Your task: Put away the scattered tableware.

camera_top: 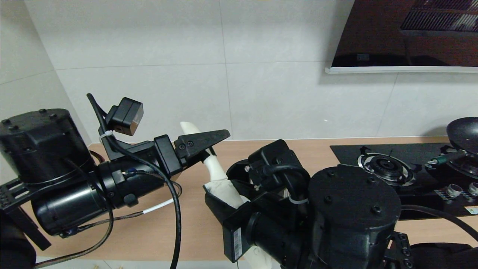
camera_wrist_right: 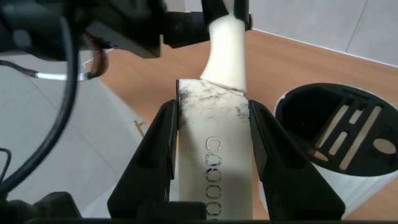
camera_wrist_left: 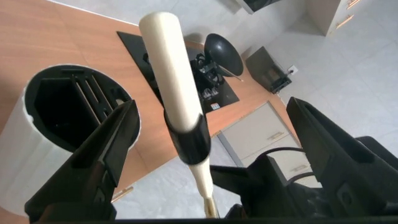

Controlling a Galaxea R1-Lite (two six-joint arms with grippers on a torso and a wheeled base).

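Note:
A white utensil with a flat, speckled blade [camera_wrist_right: 214,155] and a rounded white handle [camera_top: 214,168] hangs above the wooden counter. My right gripper [camera_wrist_right: 213,109] is shut on the blade, and the handle points up and away from it. My left gripper [camera_wrist_left: 211,109] is open, its two fingers standing wide on either side of the handle [camera_wrist_left: 168,68], which has a black band. A white cylindrical holder [camera_wrist_left: 37,134] with a black slotted top stands on the counter just beside the utensil, with no utensils in its slots.
A black gas stove [camera_top: 384,168] lies on the counter [camera_top: 194,224] to the right, with a black pan [camera_top: 463,134] on its far burner. A dark range hood [camera_top: 403,37] hangs above it. A tiled wall closes the back.

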